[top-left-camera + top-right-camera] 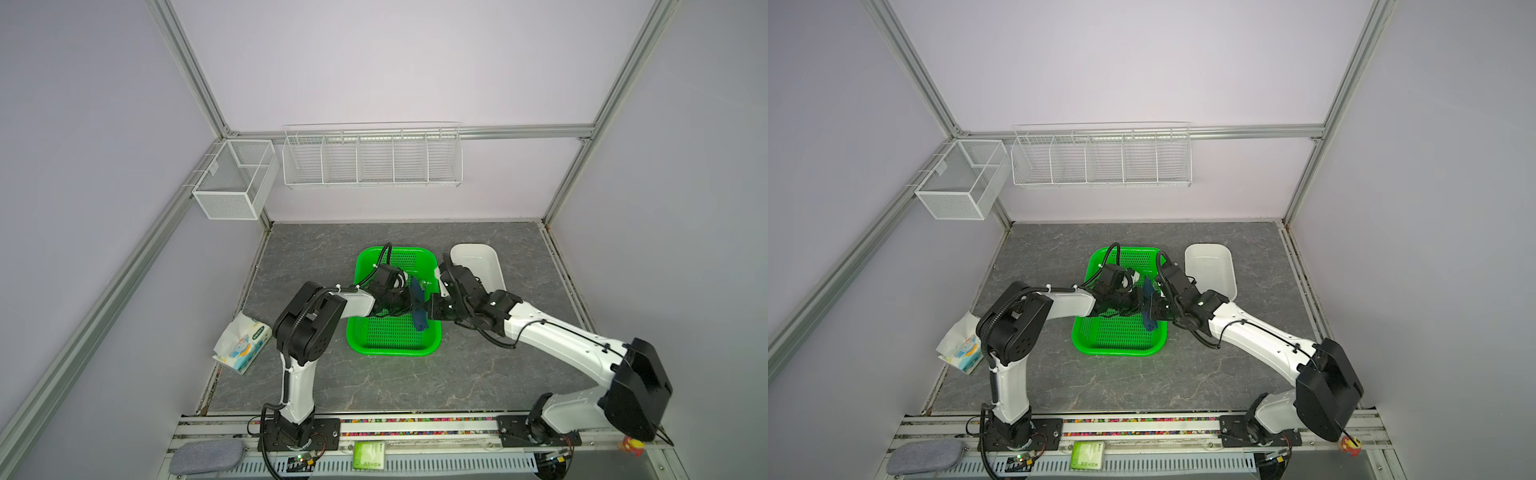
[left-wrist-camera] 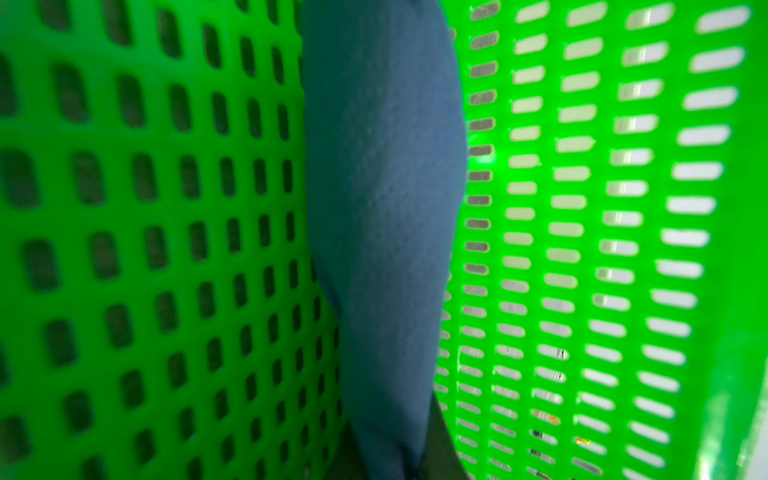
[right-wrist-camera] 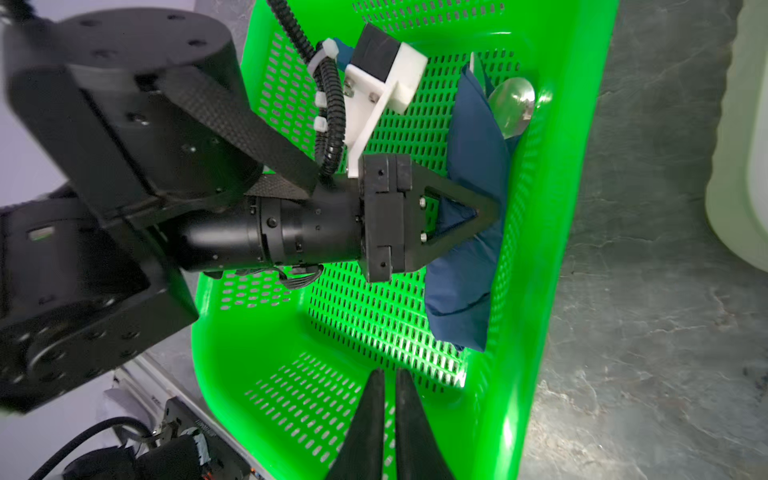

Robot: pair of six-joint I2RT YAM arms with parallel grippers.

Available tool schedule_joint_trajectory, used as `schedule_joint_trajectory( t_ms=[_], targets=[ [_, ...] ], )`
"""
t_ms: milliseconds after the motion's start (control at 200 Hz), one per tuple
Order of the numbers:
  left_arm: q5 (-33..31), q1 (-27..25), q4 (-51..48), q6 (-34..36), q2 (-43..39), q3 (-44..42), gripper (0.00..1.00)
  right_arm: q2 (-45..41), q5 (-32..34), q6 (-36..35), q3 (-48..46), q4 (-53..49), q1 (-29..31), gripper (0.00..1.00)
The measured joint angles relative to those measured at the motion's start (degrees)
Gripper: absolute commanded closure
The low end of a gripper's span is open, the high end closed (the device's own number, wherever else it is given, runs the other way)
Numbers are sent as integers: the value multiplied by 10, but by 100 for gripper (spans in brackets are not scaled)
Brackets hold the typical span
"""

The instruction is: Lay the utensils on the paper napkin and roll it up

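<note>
The paper napkin (image 1: 419, 308) (image 1: 1148, 311) is a dark blue roll lying along the right wall inside the green basket (image 1: 395, 347). A shiny spoon bowl (image 3: 512, 104) pokes out of the roll's far end; the other utensils are hidden. My left gripper (image 3: 492, 208) (image 1: 409, 305) is shut on the middle of the roll (image 3: 465, 266), which runs down the middle of the left wrist view (image 2: 382, 187). My right gripper (image 3: 388, 374) (image 1: 431, 311) hovers over the basket floor just short of the roll's near end, its fingers (image 3: 365, 424) shut with nothing between them.
A white tray (image 1: 496, 266) stands right of the basket, behind the right arm. A white tissue pack (image 1: 243, 343) lies at the table's left edge. Wire baskets (image 1: 372, 160) hang on the back wall. The basket's walls (image 3: 561, 208) rise close around my left gripper.
</note>
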Motion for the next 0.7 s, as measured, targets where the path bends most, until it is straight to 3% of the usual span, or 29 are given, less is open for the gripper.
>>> schedule_joint_trajectory(
  t_ms=[270,700],
  targets=[
    [2,2,0,-6,0,0,96,123,48,-3,56,-42,33,93],
    [15,7,27,-26,5,-10,95,185,81,14,58,-35,38,93]
  ],
)
